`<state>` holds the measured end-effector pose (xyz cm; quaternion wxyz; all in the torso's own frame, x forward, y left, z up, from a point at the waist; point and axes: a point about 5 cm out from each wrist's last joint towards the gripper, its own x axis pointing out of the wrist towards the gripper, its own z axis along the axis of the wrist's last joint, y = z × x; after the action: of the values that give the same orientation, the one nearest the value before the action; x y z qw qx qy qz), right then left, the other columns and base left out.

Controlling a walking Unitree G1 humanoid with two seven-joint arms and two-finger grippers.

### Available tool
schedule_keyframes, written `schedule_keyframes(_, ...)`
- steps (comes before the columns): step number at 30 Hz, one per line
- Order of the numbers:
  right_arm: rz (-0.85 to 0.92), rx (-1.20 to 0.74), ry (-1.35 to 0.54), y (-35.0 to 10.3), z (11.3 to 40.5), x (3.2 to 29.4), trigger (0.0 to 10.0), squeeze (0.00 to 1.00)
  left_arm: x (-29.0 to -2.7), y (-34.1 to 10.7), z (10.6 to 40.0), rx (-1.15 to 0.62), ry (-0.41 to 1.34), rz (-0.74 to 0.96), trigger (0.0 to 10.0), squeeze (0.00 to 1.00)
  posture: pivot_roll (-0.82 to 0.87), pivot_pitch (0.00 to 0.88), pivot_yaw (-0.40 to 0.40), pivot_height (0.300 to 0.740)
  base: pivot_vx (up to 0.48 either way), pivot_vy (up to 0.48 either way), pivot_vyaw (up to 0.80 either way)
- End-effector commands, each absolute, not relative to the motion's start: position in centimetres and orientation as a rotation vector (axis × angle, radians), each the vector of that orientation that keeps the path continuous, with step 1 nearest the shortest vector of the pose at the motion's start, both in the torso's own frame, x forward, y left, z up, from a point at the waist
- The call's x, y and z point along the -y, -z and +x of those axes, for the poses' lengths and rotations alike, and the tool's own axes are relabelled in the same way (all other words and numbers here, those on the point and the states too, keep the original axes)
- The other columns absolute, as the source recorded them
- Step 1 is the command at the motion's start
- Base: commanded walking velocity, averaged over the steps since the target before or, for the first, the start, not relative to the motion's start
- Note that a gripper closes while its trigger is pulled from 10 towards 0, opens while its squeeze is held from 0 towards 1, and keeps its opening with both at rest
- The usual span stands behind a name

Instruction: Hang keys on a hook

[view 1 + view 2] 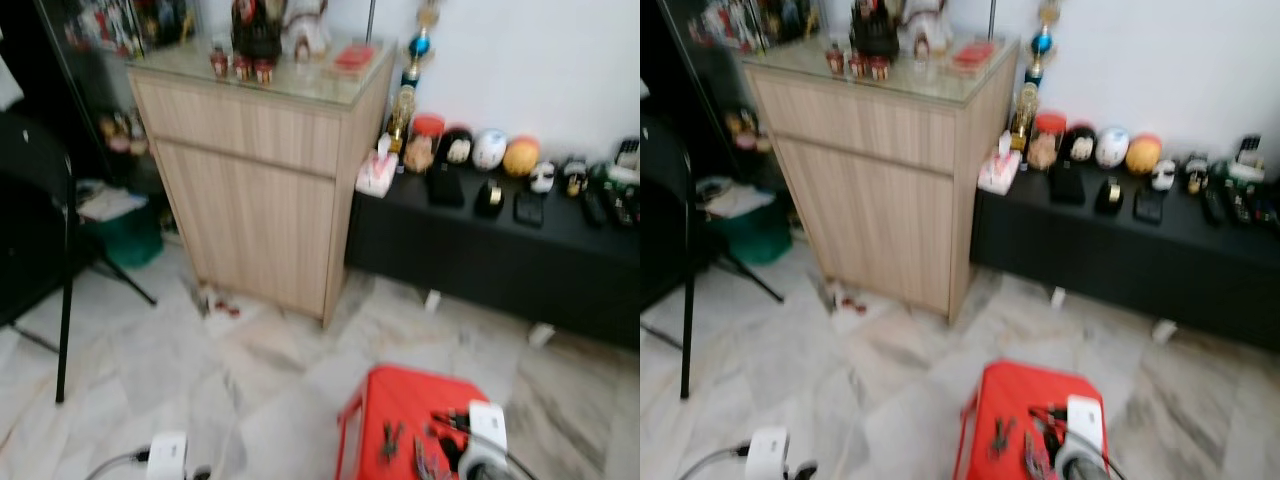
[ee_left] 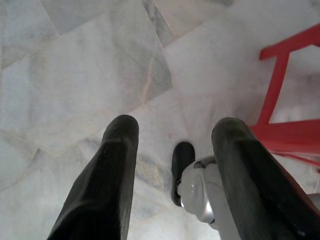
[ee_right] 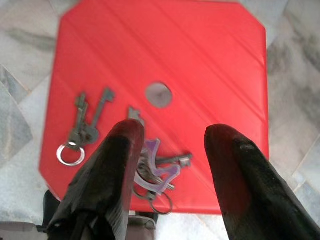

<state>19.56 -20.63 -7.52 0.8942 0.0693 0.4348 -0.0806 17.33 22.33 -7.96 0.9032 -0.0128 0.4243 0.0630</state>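
Observation:
A red stool (image 1: 405, 400) stands on the marble floor just before me. Two bunches of keys lie on its seat: a pair of keys on a plain ring (image 3: 82, 131), and a bunch with a purple tag (image 3: 159, 170). My right gripper (image 3: 172, 132) hangs open right above the purple-tagged bunch, a finger on either side of it, not touching. Its white wrist (image 1: 487, 428) is at the stool's right edge. My left gripper (image 2: 175, 130) is open over bare floor left of the stool, holding nothing.
A tall wooden cabinet (image 1: 270, 180) with ornaments on its glass top stands ahead. To its right runs a low black bench (image 1: 500, 250) with small items on it. A black folding chair (image 1: 62, 250) and a green bin (image 1: 130, 238) are at the left.

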Motion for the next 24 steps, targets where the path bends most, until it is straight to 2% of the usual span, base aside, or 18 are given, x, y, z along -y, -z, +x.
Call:
schedule_keyframes(1,0.143,-0.916,0.190,7.74,18.92,21.25,10.0,0.00,-22.11,8.14,17.04,-0.884,-0.127,-0.034,10.0,0.00,0.08,0.000,-0.049,0.740,0.000,0.000,0.00)
schedule_keyframes(10,0.146,-0.914,0.192,7.73,18.93,21.26,10.0,0.00,-21.96,8.20,16.96,-0.888,-0.106,-0.024,10.0,0.00,0.09,0.000,-0.051,0.740,0.000,0.000,0.00)
schedule_keyframes(15,0.145,-0.916,0.189,7.76,18.88,21.24,10.0,0.00,-22.02,8.24,16.84,-0.891,-0.112,-0.021,10.0,0.00,0.09,0.000,-0.051,0.740,0.000,-0.317,0.00)
schedule_keyframes(24,0.149,-0.910,0.179,7.79,18.81,21.12,10.0,0.00,-22.30,8.28,16.63,-0.898,-0.117,-0.010,10.0,0.00,0.09,0.000,-0.045,0.740,0.000,0.000,0.00)
